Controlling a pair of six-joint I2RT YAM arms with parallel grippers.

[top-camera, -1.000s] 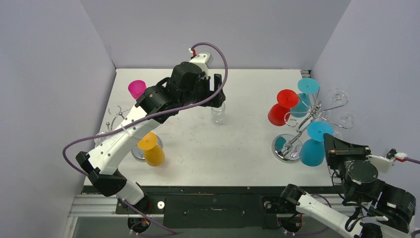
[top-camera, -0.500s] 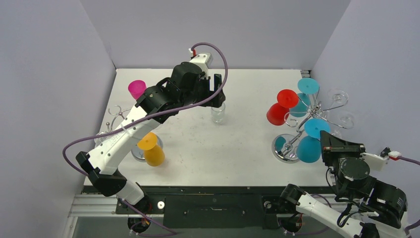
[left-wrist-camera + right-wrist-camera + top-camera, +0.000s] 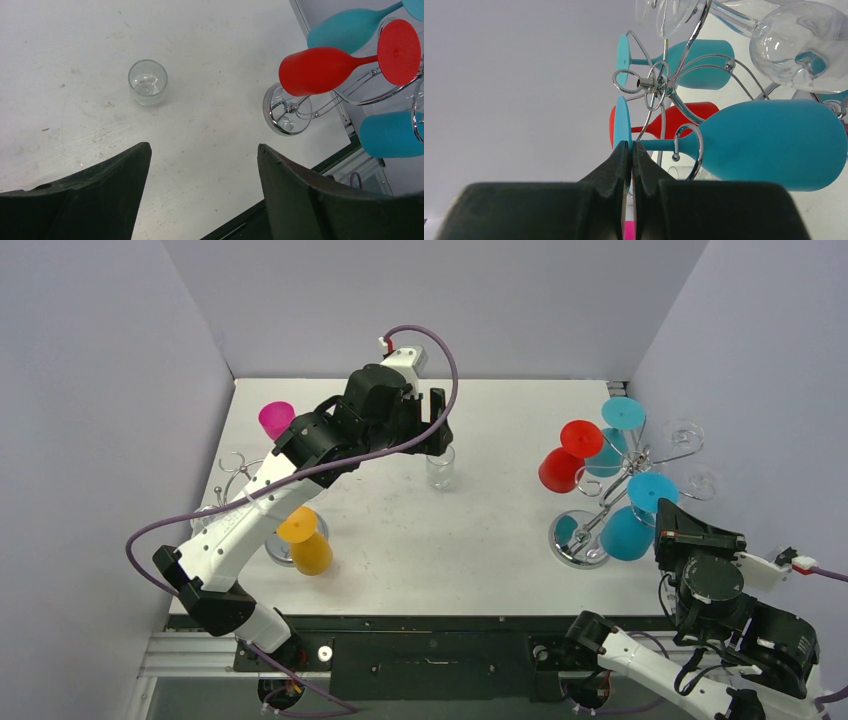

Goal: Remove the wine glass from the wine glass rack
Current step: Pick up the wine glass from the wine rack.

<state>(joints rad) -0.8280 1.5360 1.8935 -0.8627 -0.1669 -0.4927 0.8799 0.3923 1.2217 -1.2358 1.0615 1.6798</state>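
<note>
Spread left gripper (image 3: 202, 150) overlooks tumbler (image 3: 147, 82); rack (image 3: 287, 107) holds red glass (image 3: 320, 70), perhaps 2 teal glasses (image 3: 350, 27).

A white worktop (image 3: 480, 530), scuffed and faintly stained, is closed in by plain grey walls (image 3: 100, 390). Near its middle a small clear tumbler (image 3: 440, 468) stands upright, apart from everything else. At the left edge there is a thin wire stand (image 3: 237, 468), with a magenta glass (image 3: 276, 419) behind it and an orange glass (image 3: 308, 545) towards the front edge.
</note>
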